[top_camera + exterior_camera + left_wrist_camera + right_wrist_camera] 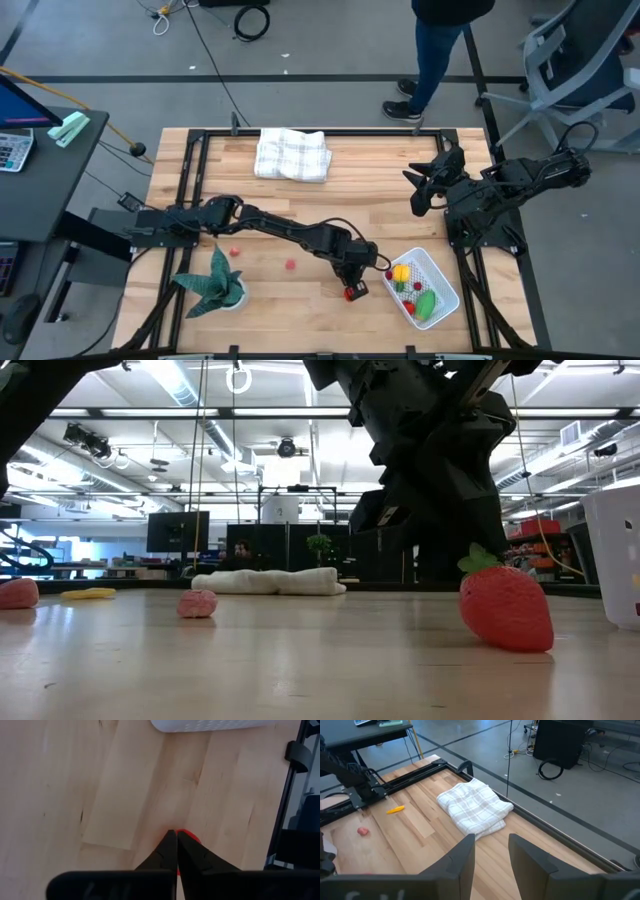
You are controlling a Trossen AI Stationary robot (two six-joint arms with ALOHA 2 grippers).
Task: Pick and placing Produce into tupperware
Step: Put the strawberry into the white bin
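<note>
Checking the clenched left hand [176,836] comes first: your fingers meet above the strawberry [505,607], so reopen beside the container [428,287].

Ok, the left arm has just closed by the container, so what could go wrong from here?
1. The left gripper is shut with its fingers meeting, and the strawberry only peeks out past the tips while sitting on the table. It may be missed or barely pinched, and could drop on the lift.
2. The tupperware lies close by, so a low carry might nudge its rim.

The right gripper waits open at the far side.
</note>
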